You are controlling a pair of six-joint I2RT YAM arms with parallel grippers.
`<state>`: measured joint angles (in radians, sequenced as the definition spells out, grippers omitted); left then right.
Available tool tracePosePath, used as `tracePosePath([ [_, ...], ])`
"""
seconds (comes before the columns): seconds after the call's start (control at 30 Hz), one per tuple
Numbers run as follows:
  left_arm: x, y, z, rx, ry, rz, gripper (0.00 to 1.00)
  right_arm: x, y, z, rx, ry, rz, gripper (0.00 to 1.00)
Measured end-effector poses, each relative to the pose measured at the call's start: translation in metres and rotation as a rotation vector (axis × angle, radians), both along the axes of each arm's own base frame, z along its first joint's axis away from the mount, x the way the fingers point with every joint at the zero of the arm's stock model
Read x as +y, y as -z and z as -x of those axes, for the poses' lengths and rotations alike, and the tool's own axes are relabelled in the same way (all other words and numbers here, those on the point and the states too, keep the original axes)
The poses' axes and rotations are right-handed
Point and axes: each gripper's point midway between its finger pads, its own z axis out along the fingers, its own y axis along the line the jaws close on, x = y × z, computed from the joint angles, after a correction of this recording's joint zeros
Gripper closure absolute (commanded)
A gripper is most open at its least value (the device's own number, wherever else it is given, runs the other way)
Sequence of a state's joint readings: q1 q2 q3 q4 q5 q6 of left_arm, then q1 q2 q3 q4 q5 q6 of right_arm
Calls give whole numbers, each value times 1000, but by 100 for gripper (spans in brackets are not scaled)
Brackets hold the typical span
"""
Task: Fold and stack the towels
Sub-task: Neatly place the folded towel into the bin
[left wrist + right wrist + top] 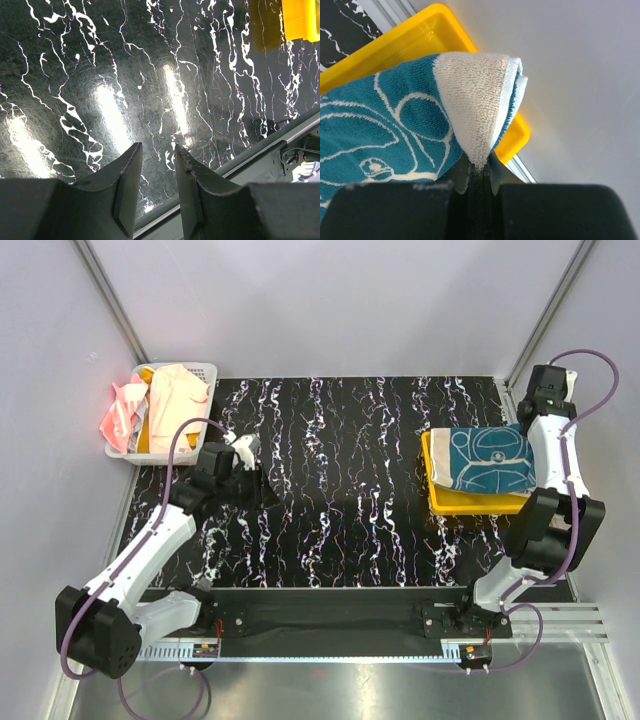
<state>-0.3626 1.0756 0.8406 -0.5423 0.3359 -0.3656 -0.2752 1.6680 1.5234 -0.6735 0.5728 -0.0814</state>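
Observation:
A folded teal-and-cream patterned towel (488, 458) lies on the yellow tray (470, 504) at the right. My right gripper (533, 432) is shut on that towel's cream-edged corner (475, 105), lifted above the tray's far corner (517, 137). Several more towels, pale peach (180, 395) and coral pink (120, 418), are heaped in the white mesh basket (200, 371) at the back left. My left gripper (258, 480) is open and empty, well above the bare black marbled table (125, 75), just right of the basket. Its fingertips (134, 152) are apart.
The tray's yellow corner shows at the top right of the left wrist view (302, 20). A metal rail (330, 615) runs along the table's near edge. Pale walls enclose the table at the back and on both sides.

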Motion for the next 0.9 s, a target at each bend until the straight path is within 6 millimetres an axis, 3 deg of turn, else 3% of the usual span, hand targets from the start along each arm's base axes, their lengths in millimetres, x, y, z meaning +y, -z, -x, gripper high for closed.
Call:
tracePosePath([
  [0.07,0,1,0,3,1,0,63,-3,0,-1,-10,7,-9,69],
  [0.13,0,2,0,8,2,0,63,-7,1,-3,-16,26,-15,32],
  [0.17,0,3,-1,12,1,-1,63,-8,4,-4,-16,35,-21,22],
  [0.27,1,4,-1,17,-2,-2,62,-10,12,-4,-14,59,-42,5],
  [0.37,2,5,-2,18,-8,-2,61,-7,14,-2,-20,75,-75,0],
  [0.53,7,5,-6,16,-30,-3,60,11,-7,-19,-149,60,-187,0],
  [0.6,11,4,-9,14,-43,-4,59,27,-16,-25,-215,34,-244,0],
  [0.67,15,5,-12,9,-62,-11,59,53,-26,-28,-269,-10,-283,0],
  [0.77,25,5,-19,1,-120,-40,57,115,-35,-34,-329,-139,-341,0],
  [0.9,51,-8,-52,-21,-344,-94,54,200,-25,-37,-355,-329,-454,0],
])
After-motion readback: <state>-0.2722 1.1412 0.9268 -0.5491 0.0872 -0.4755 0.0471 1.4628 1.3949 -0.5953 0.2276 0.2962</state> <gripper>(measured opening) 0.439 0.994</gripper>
